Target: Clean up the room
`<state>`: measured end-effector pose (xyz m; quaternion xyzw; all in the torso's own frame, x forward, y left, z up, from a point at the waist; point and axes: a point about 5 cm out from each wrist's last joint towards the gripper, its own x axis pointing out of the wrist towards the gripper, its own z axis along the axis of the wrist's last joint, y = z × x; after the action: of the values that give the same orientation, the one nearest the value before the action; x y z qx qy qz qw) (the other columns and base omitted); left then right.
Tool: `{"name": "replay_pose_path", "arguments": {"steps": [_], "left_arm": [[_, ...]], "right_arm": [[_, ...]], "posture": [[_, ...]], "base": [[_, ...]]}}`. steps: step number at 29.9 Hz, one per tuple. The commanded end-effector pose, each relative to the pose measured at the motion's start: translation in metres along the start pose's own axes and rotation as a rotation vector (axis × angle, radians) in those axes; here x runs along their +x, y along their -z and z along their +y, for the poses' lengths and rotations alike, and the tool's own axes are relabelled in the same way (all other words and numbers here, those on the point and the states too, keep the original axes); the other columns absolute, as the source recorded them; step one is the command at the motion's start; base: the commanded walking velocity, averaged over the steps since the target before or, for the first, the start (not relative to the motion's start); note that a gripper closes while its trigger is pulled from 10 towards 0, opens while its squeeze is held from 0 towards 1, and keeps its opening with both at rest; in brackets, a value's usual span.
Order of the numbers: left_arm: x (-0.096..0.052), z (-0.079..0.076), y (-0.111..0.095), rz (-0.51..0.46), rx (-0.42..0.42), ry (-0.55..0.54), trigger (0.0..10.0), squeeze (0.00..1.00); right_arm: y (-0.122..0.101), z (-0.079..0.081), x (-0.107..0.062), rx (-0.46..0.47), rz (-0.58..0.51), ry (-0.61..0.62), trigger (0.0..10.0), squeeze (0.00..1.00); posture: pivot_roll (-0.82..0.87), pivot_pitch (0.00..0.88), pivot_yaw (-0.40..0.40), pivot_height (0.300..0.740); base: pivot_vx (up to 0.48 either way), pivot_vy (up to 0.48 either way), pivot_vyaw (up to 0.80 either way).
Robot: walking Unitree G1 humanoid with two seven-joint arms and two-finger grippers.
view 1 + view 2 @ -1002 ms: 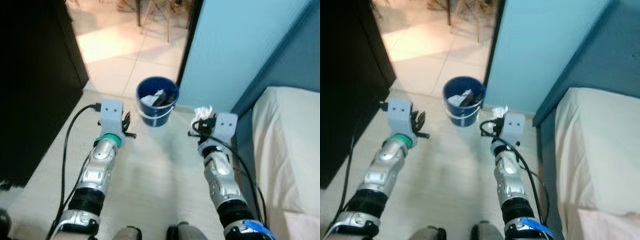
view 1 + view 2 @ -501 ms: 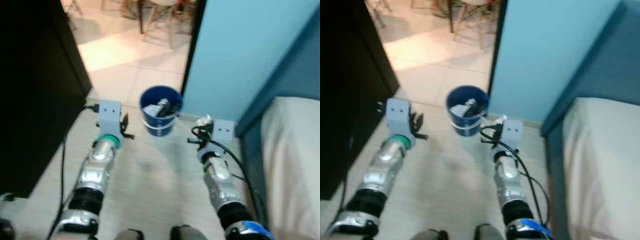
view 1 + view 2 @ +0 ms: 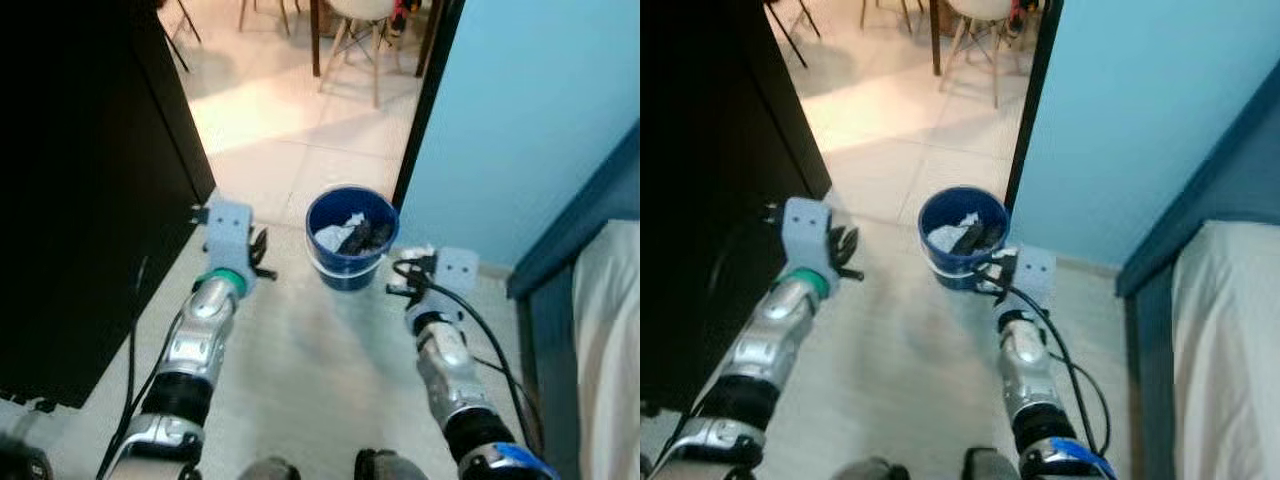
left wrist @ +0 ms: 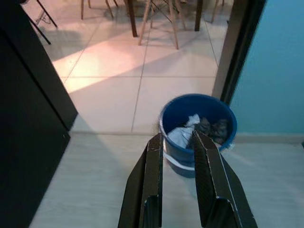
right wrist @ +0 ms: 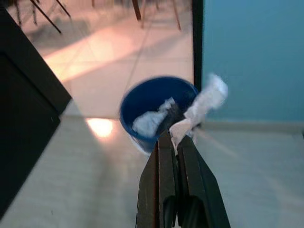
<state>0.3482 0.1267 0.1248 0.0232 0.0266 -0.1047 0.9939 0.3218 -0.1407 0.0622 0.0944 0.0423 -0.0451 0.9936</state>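
A blue bucket (image 3: 352, 238) stands on the pale floor by the door frame, with white scraps and dark bits inside it. My right gripper (image 5: 173, 138) is shut on a crumpled white paper (image 5: 205, 102), held just short of the bucket's rim (image 5: 156, 81) on its right side. In the left eye view the paper (image 3: 415, 253) sits at the tip of the right gripper (image 3: 400, 278), close to the bucket's wall. My left gripper (image 4: 178, 138) is open and holds nothing; it hovers to the left of the bucket (image 4: 197, 124) and points at it.
A tall black cabinet (image 3: 90, 150) lines the left side. A light blue wall (image 3: 530, 110) and a dark door frame (image 3: 425, 100) rise behind the bucket. A bed (image 3: 612, 330) with a blue frame is at the right. Chair legs (image 3: 350, 35) stand on the tiles beyond.
The camera has moved forward, so the whole scene shifted. The bucket now lies nearer to the right gripper, and that gripper with the paper is close beside its rim.
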Motion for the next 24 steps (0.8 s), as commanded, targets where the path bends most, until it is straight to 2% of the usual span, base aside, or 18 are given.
{"name": "replay_pose_path", "arguments": {"steps": [1,4,6,13,17,20,24], "left_arm": [[-0.003,0.006,0.009,0.043,0.01,-0.012,10.0,0.0],[-0.002,0.005,0.007,0.042,0.015,-0.007,10.0,0.0],[0.002,0.002,0.001,0.037,0.035,0.006,10.0,0.0],[0.004,0.004,-0.003,0.033,0.042,0.009,10.0,0.0],[0.001,0.004,0.014,0.069,0.062,0.015,10.0,0.0],[0.0,0.008,0.021,0.088,0.035,-0.017,10.0,0.0],[-0.003,0.009,0.034,0.125,0.008,-0.036,10.0,0.0]], "right_arm": [[0.009,0.002,-0.004,0.005,0.028,0.004,10.0,0.0],[0.011,-0.002,-0.005,0.004,0.031,0.016,10.0,0.0],[0.013,-0.01,-0.007,-0.003,0.032,0.045,10.0,0.0],[0.012,-0.014,-0.009,0.0,0.013,0.066,10.0,0.0],[0.013,-0.01,-0.009,-0.02,0.014,0.046,10.0,0.0],[0.014,-0.01,-0.009,-0.017,0.018,0.047,10.0,0.0],[0.014,-0.009,-0.008,-0.008,0.025,0.046,10.0,0.0]], "posture": [[0.14,0.063,0.105,0.74],[0.14,0.06,0.113,0.74],[0.15,0.053,0.127,0.74],[0.14,0.049,0.132,0.74],[0.12,0.053,0.126,0.74],[0.11,0.056,0.113,0.74],[0.09,0.066,0.1,0.74]], "base": [[0.322,0.0,0.0],[0.322,0.0,0.0],[0.321,0.0,0.0],[0.319,0.0,0.0],[0.315,0.0,0.0],[0.319,0.0,0.0],[0.319,0.0,-0.8]]}}
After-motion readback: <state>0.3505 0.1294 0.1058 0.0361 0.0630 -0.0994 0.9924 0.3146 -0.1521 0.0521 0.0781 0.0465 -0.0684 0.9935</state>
